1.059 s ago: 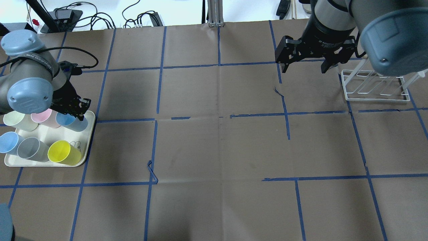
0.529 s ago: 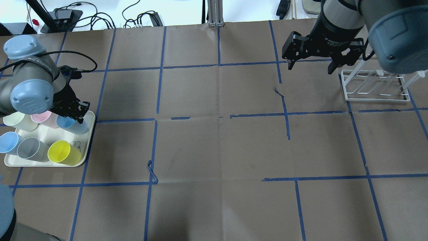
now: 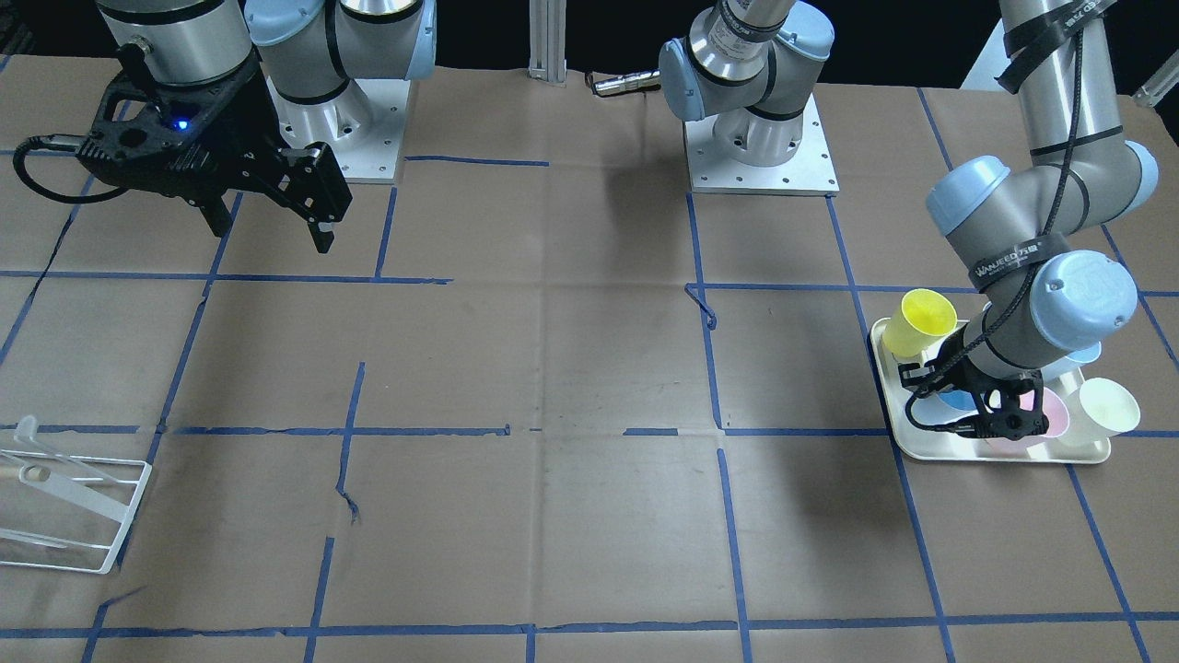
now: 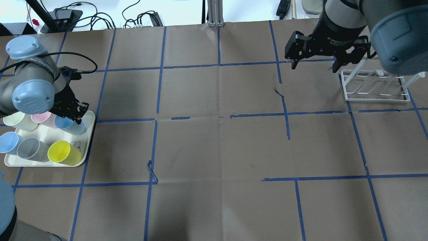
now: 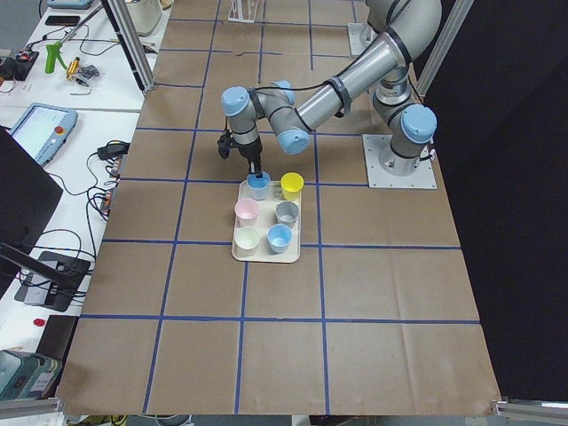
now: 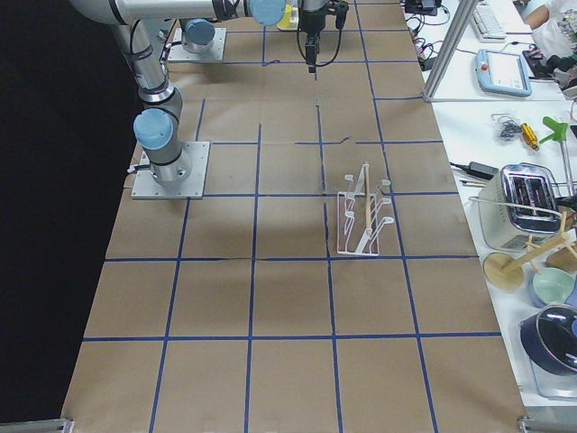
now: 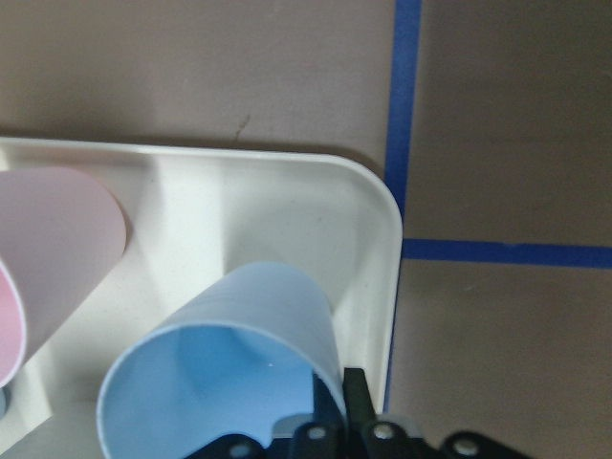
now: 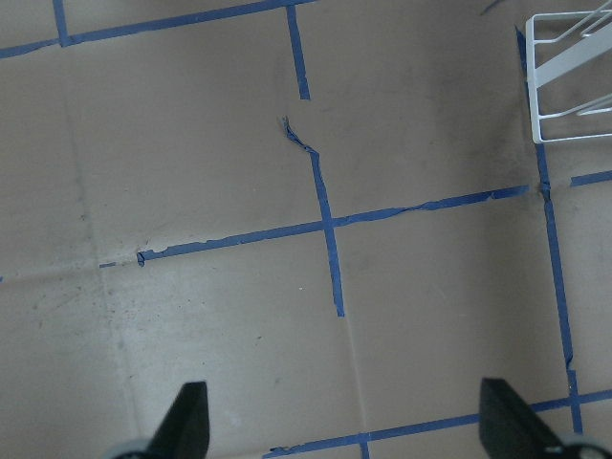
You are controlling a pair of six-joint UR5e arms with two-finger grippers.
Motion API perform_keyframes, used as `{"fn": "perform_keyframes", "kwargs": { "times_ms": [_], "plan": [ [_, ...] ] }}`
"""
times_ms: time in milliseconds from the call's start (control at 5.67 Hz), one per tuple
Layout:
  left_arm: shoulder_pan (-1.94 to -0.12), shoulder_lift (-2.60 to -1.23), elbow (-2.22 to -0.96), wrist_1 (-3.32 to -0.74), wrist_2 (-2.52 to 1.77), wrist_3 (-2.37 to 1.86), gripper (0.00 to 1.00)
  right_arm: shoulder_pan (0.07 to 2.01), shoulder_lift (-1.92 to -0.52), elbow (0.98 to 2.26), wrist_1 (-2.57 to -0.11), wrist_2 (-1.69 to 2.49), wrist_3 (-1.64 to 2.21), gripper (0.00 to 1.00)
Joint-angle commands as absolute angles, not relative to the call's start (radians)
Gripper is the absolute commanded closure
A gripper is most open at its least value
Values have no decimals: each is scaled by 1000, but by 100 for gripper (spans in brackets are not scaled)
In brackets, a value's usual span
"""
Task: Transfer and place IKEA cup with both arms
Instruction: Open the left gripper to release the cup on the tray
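Observation:
The IKEA cup [image 4: 68, 123] is pale blue and stands at the far right corner of the cream tray [image 4: 46, 164]. My left gripper [image 4: 77, 113] is down on it and shut on its rim wall. In the left wrist view the fingers [image 7: 356, 397] meet at the rim of the cup [image 7: 229, 363]. The front view shows the left gripper [image 3: 967, 414] over the cup [image 3: 958, 401]. My right gripper [image 4: 314, 65] is open and empty. It hangs above the table at the far right, beside the rack, and also shows in the front view [image 3: 272, 230].
The tray also holds a yellow cup [image 4: 62, 152], a grey cup [image 4: 30, 149], a sky-blue cup [image 4: 8, 142], a pink cup [image 4: 43, 117] and a pale green cup [image 4: 16, 120]. A white wire rack [image 4: 374, 87] stands at the far right. Blue tape lines cross the brown paper.
My right gripper has moved right and away, closer to the rack, and stays open. My left wrist has shifted slightly at the pale-blue cup.

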State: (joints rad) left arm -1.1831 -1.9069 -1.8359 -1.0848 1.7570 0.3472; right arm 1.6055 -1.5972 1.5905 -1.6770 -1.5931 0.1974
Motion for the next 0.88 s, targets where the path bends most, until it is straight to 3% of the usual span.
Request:
{"fn": "perform_keyframes", "kwargs": {
  "times_ms": [0, 176, 706],
  "plan": [
    [-1183, -1913, -1838, -1086, 1756, 348, 77, 1606, -1598, 1591, -1677, -1588, 195, 0],
    [-1184, -1922, -1836, -1085, 1755, 348, 2, 1608, -1597, 1591, -1677, -1566, 193, 0],
    [-1212, -1844, -1827, -1103, 1750, 370, 1, 1606, -1592, 1589, -1677, -1566, 181, 0]
  ]
}}
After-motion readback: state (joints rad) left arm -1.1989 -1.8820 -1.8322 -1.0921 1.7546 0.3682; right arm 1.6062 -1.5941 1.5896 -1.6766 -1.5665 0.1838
